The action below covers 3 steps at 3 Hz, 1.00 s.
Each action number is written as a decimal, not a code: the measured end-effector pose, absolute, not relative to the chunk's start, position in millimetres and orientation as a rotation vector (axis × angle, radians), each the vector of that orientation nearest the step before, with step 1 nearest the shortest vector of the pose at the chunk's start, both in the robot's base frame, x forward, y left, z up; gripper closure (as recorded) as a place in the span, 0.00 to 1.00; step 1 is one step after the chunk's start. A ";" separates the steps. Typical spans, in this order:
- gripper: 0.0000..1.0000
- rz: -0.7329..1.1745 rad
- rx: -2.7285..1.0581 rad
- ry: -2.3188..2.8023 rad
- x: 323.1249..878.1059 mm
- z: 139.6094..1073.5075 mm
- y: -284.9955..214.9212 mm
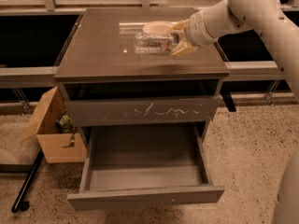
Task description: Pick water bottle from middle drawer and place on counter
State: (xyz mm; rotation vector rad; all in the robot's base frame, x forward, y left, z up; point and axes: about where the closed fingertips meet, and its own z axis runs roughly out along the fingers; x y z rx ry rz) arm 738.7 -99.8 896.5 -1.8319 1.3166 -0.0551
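Observation:
The clear ribbed water bottle [153, 42] lies sideways in my gripper [180, 37], held just above the right half of the glossy grey-brown counter [103, 50]. The gripper is shut on the bottle's right end, and my white arm reaches in from the upper right. The middle drawer [145, 171] is pulled out below and shows an empty grey inside. The drawer front above it [140, 111] has white scratch marks.
A cream bowl [158, 27] sits on the counter just behind the bottle. An open cardboard box [53, 129] stands on the floor left of the cabinet. A black pole [25, 183] lies on the floor at lower left.

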 end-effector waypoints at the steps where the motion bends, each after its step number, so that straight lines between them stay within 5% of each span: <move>1: 1.00 0.000 -1.835 1.394 746.7 895.2 -94.9; 3: 1.00 0.097 -1.828 1.544 763.7 873.0 -93.3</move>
